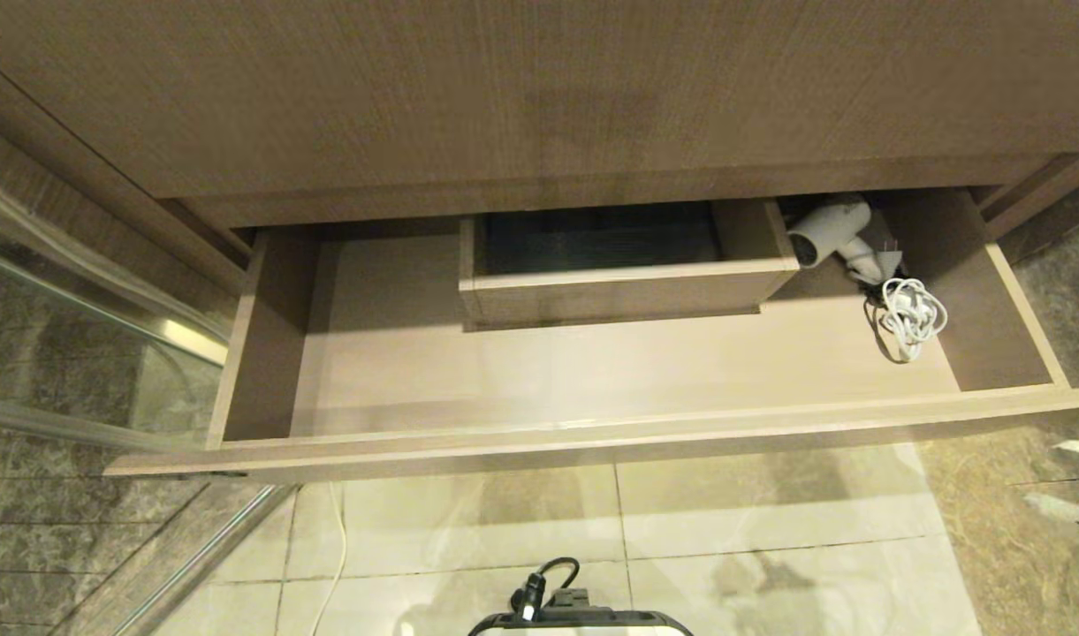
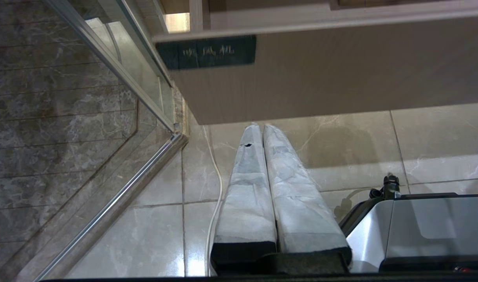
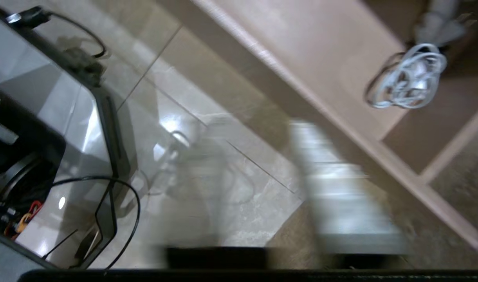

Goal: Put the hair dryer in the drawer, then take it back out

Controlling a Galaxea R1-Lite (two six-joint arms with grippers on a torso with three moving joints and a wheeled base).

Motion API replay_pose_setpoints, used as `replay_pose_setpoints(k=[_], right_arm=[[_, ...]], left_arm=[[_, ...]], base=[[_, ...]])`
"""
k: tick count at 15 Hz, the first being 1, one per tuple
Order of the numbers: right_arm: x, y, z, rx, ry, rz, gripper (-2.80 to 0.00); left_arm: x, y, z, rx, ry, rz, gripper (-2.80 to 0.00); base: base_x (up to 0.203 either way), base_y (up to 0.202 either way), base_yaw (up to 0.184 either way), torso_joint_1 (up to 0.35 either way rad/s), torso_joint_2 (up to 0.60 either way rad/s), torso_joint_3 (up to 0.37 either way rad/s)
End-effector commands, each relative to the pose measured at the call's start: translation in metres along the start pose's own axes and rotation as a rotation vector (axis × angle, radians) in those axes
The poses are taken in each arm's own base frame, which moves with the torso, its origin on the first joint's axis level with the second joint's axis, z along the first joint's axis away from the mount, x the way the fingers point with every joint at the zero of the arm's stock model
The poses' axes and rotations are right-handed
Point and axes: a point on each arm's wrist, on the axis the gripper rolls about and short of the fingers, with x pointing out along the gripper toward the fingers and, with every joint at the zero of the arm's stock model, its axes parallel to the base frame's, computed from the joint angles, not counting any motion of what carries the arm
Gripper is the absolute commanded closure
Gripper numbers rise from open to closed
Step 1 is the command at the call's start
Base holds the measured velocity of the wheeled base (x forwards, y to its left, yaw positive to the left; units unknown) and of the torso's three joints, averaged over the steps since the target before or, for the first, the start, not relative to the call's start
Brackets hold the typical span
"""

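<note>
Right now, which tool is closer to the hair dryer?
Right. The right tool hangs over the floor by the drawer's dryer end; the left tool is below its labelled front.

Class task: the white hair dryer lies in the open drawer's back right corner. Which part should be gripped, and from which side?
Probably the hair dryer barrel, from above: it lies flat, uppermost and exposed, while the boxed cutout crowds one side and the coiled cord trails off the handle end.

A dark label (image 2: 206, 51) on the drawer (image 2: 340, 74) front reads "吹風机".

Likely a bathroom: marble tiles (image 1: 769, 530), glass partition (image 1: 79, 309).
</note>
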Motion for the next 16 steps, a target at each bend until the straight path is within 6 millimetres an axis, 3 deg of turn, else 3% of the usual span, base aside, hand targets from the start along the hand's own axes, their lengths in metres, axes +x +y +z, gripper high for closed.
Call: replay_pose_setpoints(k=[1, 5, 9, 16], right_arm=[[0.0, -0.011, 0.004, 0.026, 0.027, -0.061, 0.0], [0.058, -0.06, 0.011, 0.096, 0.191, -0.125, 0.0], [0.118, -0.11, -0.001, 0.079, 0.293, -0.167, 0.0], [0.179, -0.172, -0.031, 0.132, 0.387, -0.212, 0.0]], left_arm=[[0.0, 0.0, 0.0, 0.0, 0.0, 0.001, 0.0], [0.0, 0.0, 0.0, -0.001, 0.0, 0.0, 0.0], [0.0, 0.0, 0.0, 0.0, 0.0, 0.0, 0.0], [0.0, 0.0, 0.0, 0.0, 0.001, 0.0, 0.0]], base=[[0.0, 0.0, 0.0, 0.0, 0.0, 0.0], [0.0, 0.0, 0.0, 0.0, 0.0, 0.0], [0.0, 0.0, 0.0, 0.0, 0.0, 0.0], [0.0, 0.0, 0.0, 0.0, 0.0, 0.0]])
